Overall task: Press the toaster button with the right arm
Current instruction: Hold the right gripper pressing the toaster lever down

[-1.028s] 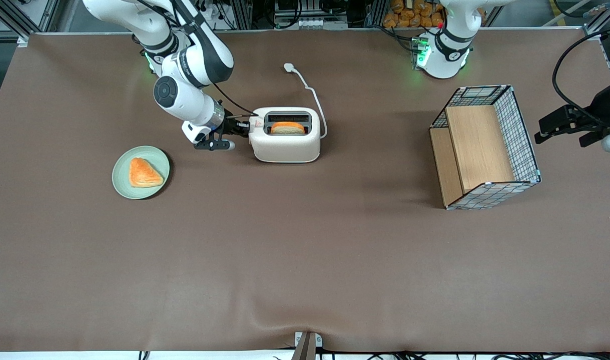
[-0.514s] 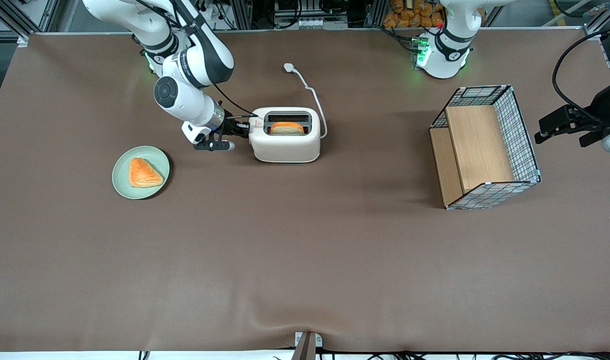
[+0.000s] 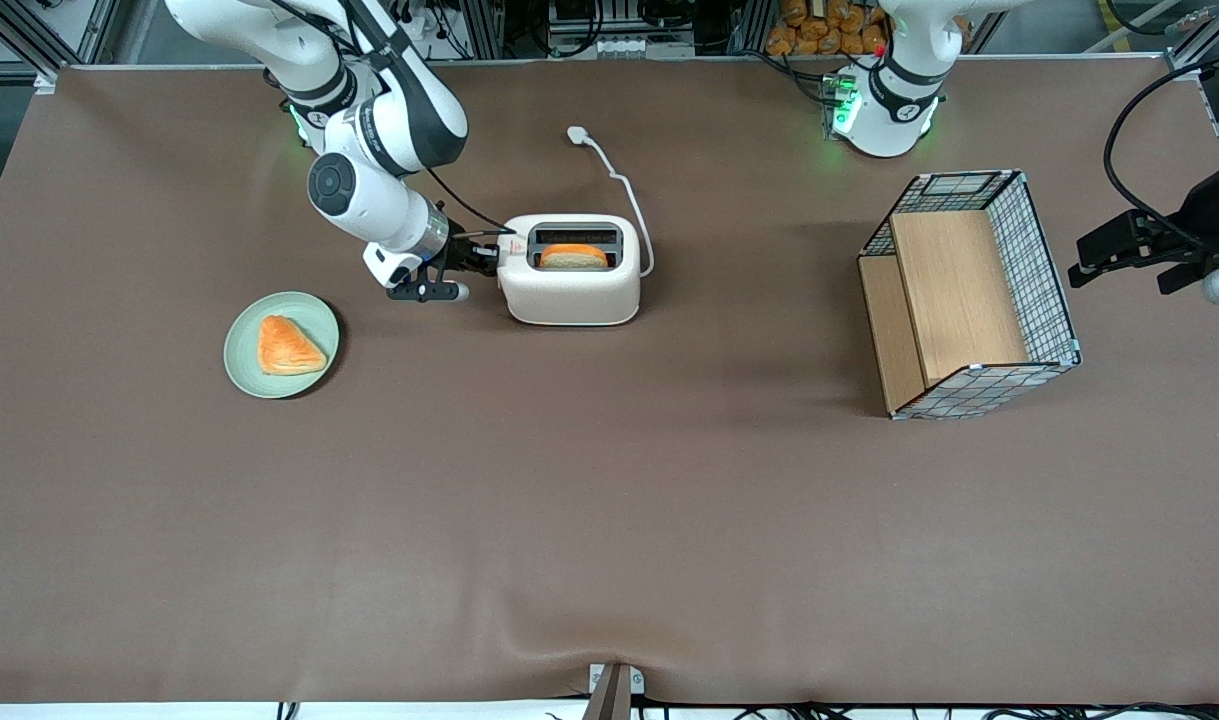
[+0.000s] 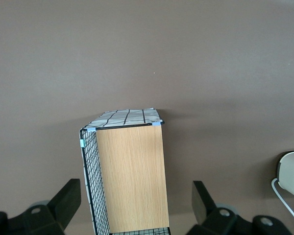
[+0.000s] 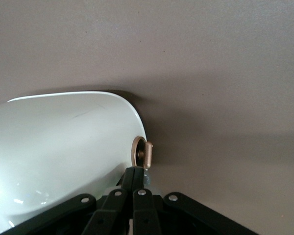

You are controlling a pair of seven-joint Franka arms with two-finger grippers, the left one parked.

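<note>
nothing has visibly shifted since a second ago: the right arm (image 3: 374, 150) keeps its black gripper (image 5: 138, 180) at the glossy cream toaster's (image 3: 569, 285) narrow rounded end, fingers pinched together. their tips touch the small round toaster button (image 5: 141, 152) on the end facing the green plate (image 3: 281, 345).

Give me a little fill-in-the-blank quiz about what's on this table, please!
1. The end effector sits at the narrow end of the ____.
2. The toaster has a slice of ____ in its slot.
3. The pastry lies on a green ____.
4. The wire-mesh basket lies toward the ____ arm's end of the table.

Missing words: toaster; bread; plate; parked
</note>
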